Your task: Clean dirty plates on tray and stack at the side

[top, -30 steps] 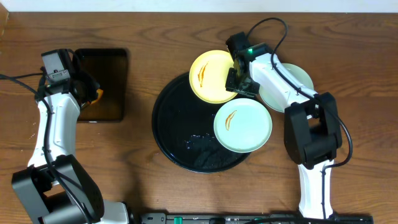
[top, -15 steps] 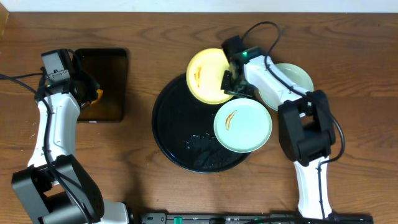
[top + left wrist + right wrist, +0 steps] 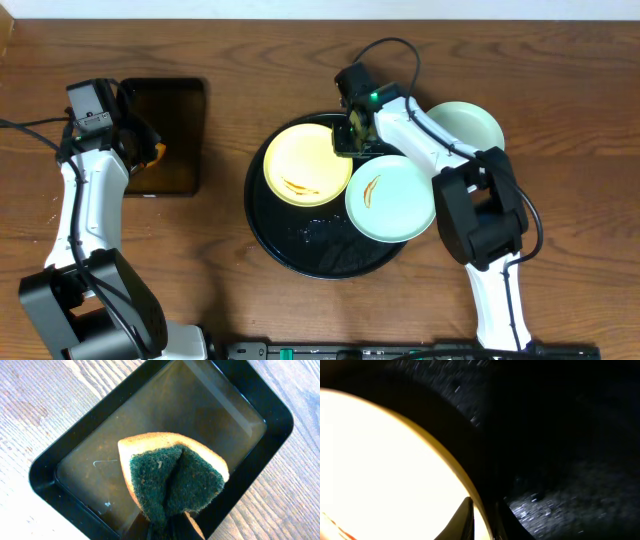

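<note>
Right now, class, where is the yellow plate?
In the overhead view, the yellow plate lies on the round black tray, upper left of a mint plate, with the right fingers at its rim.

The tray [image 3: 300, 245] is glossy black, flecked with pale wet glints. On its left half, the yellow plate [image 3: 305, 160] is pale yellow with a thin orange-brown streak. On its right half, the mint plate [image 3: 400, 208] is pale mint-blue with a curved orange smear. Just off the tray's upper right, the second mint plate [image 3: 470, 125] is the same pale mint.

Well left of the tray, the small tray [image 3: 165, 135] has a black rim and a brownish inside. The sponge [image 3: 172, 477] over it is tan-yellow with a dark green face. The table [image 3: 560, 100] is warm brown wood grain.

The left arm [image 3: 85, 215] and right arm [image 3: 412, 132] are white with black joints. A green light [image 3: 373, 98] glows just above the tray.
</note>
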